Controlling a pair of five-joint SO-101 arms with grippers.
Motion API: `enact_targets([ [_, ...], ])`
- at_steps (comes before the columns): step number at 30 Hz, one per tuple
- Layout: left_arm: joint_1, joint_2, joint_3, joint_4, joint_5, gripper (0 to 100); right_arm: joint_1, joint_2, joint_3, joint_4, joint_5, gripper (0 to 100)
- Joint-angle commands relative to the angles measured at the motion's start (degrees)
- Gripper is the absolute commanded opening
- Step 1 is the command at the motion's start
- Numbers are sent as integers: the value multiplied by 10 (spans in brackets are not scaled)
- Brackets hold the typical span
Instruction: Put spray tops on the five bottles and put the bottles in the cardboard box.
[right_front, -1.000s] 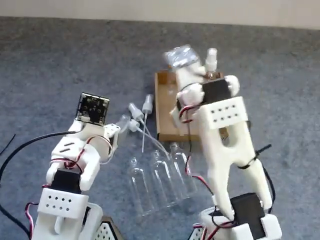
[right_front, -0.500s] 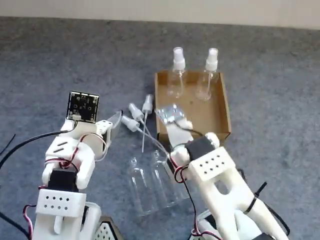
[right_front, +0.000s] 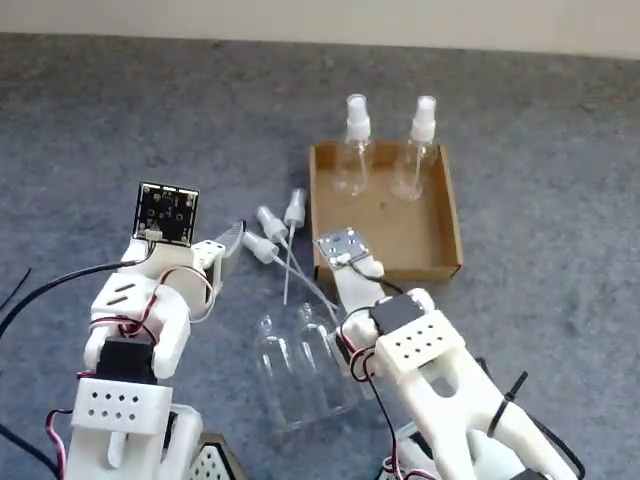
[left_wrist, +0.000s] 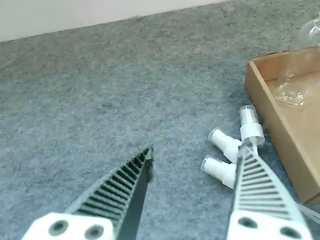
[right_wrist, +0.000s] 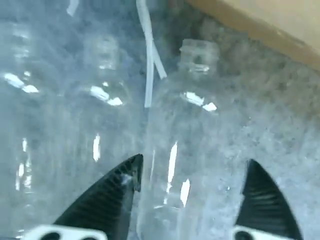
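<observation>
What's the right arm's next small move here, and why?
Probably lower the right gripper and close on the bare bottle between its open jaws, to lift it toward the loose spray tops; only two capped bottles stand in the box.

A grey carpeted table (right_front: 120, 120) bears the cardboard box (right_front: 318, 215), three loose spray tops (right_front: 268, 222) and clear bottles (right_front: 285, 365) lying flat.

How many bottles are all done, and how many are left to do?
Done: two capped bottles stand in the cardboard box. In hand: nothing gripped yet; the right tool hangs open over one of three bare bottles lying on the carpet. Left: three loose spray tops to fit, then those bottles go in the box.
</observation>
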Motion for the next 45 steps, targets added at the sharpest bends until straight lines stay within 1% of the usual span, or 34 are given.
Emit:
enact_targets([
  [1, -3, 1, -7, -12, -3, 242, -1, -12, 7, -15, -4, 190],
  [4, -3, 1, -7, -12, -3, 242, 0, -12, 8, -15, -4, 152],
  [7, -3, 1, -7, -12, -3, 242, 24, -18, 4, -9, 3, 71],
  [10, -3, 1, -7, -12, -3, 242, 57, -19, 1, 47, 63, 12],
  [13, -3, 1, -7, -12, -3, 242, 69, -20, -46, 111, 99, 6],
  [15, -3, 1, -7, -13, -2, 242, 79, -20, -92, 167, 110, 5],
  [18, -3, 1, -7, -13, -2, 242, 81, -20, -184, 247, 112, 5],
  [22, -3, 1, -7, -13, -2, 242, 84, -20, -299, 364, 151, 5],
  [23, -3, 1, -7, -13, -2, 242, 94, -20, -321, 373, 157, 5],
  [25, -3, 1, -7, -13, -2, 242, 142, -24, -353, 370, 174, 5],
  [28, -3, 1, -7, -13, -2, 242, 241, -32, -356, 370, 241, 5],
  [31, -3, 1, -7, -13, -2, 242, 363, -22, -356, 362, 318, 5],
  [34, -4, 2, -8, -13, -2, 242, 481, 7, -355, 306, 384, 5],
  [36, -7, 2, -11, -13, -2, 242, 538, 46, -354, 239, 392, 5],
  [38, -14, 7, -27, -11, -2, 242, 571, 108, -353, 171, 392, 5],
  [40, -27, 39, -46, -10, -1, 241, 588, 180, -357, 124, 389, 5],
  [43, -44, 145, -90, 4, 0, 217, 594, 289, -367, 52, 353, 5],
  [45, -44, 234, -138, 25, 11, 201, 592, 344, -393, 15, 347, 5],
])
